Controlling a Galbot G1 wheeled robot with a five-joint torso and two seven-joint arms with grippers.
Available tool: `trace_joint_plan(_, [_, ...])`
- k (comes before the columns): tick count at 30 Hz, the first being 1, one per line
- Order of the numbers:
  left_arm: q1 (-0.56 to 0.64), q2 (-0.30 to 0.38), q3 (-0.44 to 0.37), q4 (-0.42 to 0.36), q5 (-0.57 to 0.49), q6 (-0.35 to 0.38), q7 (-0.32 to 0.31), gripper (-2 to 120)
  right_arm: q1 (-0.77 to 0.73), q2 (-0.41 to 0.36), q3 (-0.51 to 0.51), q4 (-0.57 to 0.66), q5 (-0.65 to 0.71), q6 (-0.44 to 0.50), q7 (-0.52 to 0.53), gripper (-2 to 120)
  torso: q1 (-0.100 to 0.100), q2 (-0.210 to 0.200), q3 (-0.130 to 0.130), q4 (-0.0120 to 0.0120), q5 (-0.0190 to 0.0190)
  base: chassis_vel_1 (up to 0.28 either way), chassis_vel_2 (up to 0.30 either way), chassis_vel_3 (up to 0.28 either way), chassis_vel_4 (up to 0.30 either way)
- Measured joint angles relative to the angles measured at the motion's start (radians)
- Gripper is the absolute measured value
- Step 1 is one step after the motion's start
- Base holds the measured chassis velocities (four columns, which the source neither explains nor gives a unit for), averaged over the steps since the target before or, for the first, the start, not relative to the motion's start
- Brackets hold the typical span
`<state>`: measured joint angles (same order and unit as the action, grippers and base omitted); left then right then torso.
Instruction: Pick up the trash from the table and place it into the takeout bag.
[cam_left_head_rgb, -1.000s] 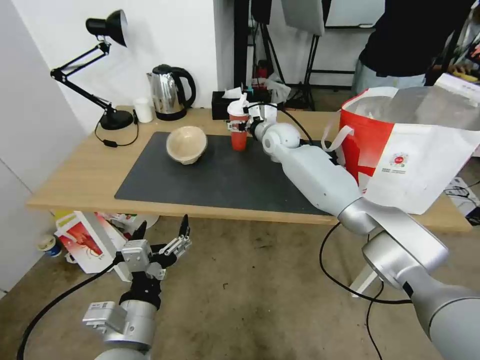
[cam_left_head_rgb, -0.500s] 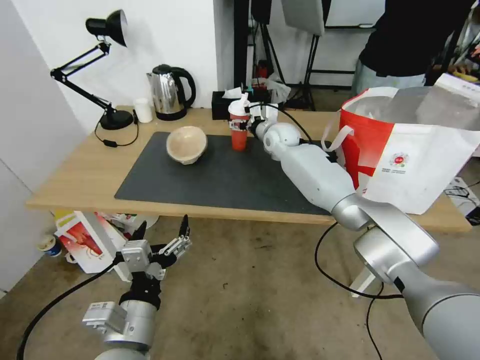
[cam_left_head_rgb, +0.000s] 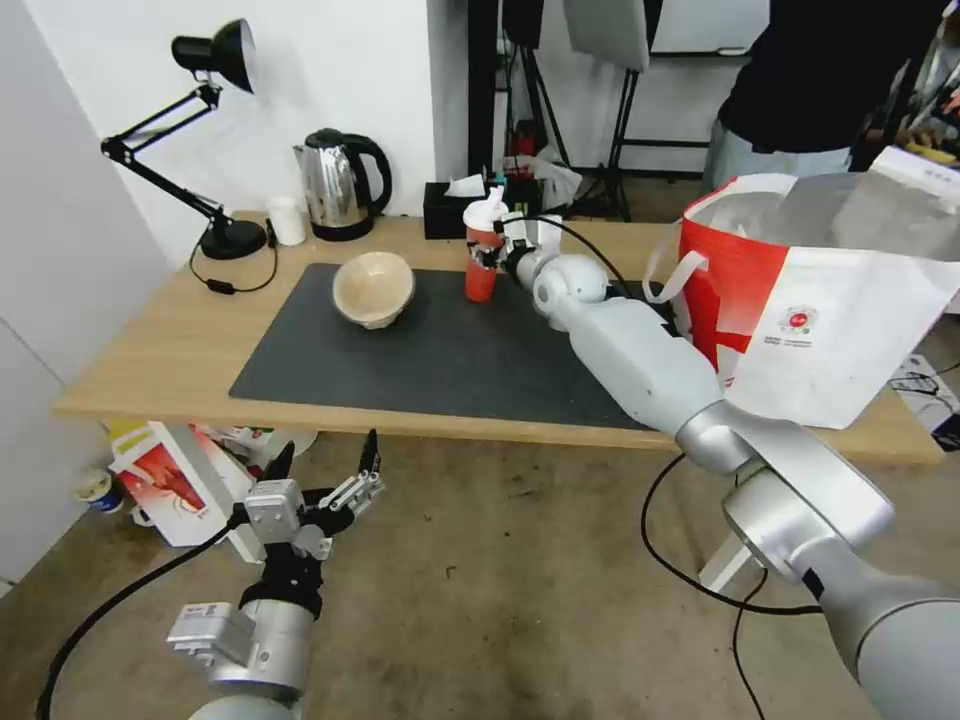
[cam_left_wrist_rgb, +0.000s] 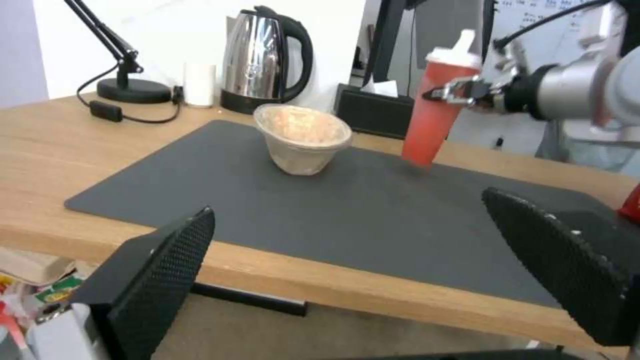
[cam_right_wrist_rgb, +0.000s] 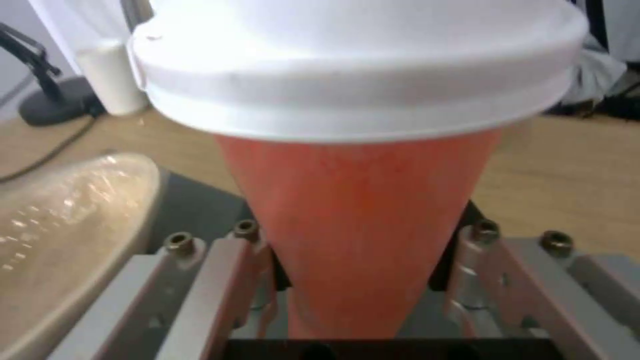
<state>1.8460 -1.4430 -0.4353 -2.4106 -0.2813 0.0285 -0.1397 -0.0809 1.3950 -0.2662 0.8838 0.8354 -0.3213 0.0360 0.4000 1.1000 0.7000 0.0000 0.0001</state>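
Observation:
A red cup with a white lid (cam_left_head_rgb: 481, 262) leans slightly over the far part of the dark grey mat (cam_left_head_rgb: 440, 350) on the table (cam_left_head_rgb: 150, 350). My right gripper (cam_left_head_rgb: 488, 250) is shut on the red cup (cam_right_wrist_rgb: 360, 200) just under its lid, and its fingers (cam_right_wrist_rgb: 227, 280) press both sides. The left wrist view shows the cup (cam_left_wrist_rgb: 433, 125) tilted, with the right gripper (cam_left_wrist_rgb: 467, 92) on it. A beige paper bowl (cam_left_head_rgb: 373, 288) stands upright on the mat to the cup's left. The takeout bag (cam_left_head_rgb: 810, 300) stands open at the table's right end. My left gripper (cam_left_head_rgb: 325, 472) hangs open below the table's front edge.
A black desk lamp (cam_left_head_rgb: 230, 240), a steel kettle (cam_left_head_rgb: 340, 185), a small white cup (cam_left_head_rgb: 287, 220) and a black tissue box (cam_left_head_rgb: 448, 212) line the table's back edge. A red-and-white carton (cam_left_head_rgb: 170, 480) lies on the floor under the table's left end.
The right gripper has moved slightly downward and closed on the red cup, and the cup now leans more. The left arm and the bowl have not moved.

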Motion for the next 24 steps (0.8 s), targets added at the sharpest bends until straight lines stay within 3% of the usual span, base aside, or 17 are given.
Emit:
trace_joint_plan(7, [0.000,0.000,0.001,-0.001,0.000,0.000,0.000,100,-0.006,-0.064,-0.019,0.108,0.053,-0.012,0.027,17,0.000,0.000,0.000,0.0001,0.0000,0.000,0.000,0.000,0.000])
trace_joint_plan(10, [-0.001,0.002,0.000,-0.003,0.000,-0.001,-0.001,100,-0.003,-0.133,-0.032,0.219,0.108,-0.034,0.056,10,0.000,0.000,0.000,-0.0001,0.0002,0.000,0.000,0.000,0.000])
trace_joint_plan(15, [-0.002,0.002,0.000,-0.003,0.000,-0.001,-0.002,100,0.010,-0.196,-0.047,0.316,0.158,-0.062,0.087,7,0.000,0.000,0.000,-0.0001,0.0001,0.000,0.000,0.000,0.000])
trace_joint_plan(21, [-0.009,-0.006,-0.001,-0.001,0.002,-0.014,-0.004,100,0.049,-0.325,-0.063,0.488,0.262,-0.118,0.160,7,0.000,0.000,0.000,0.0000,0.0000,0.000,0.000,0.000,0.000])
trace_joint_plan(24, [-0.012,0.000,0.006,0.006,0.005,-0.018,-0.002,100,0.069,-0.455,-0.047,0.633,0.370,-0.185,0.277,7,0.000,0.000,0.000,0.0000,0.0001,0.000,0.000,0.000,0.000])
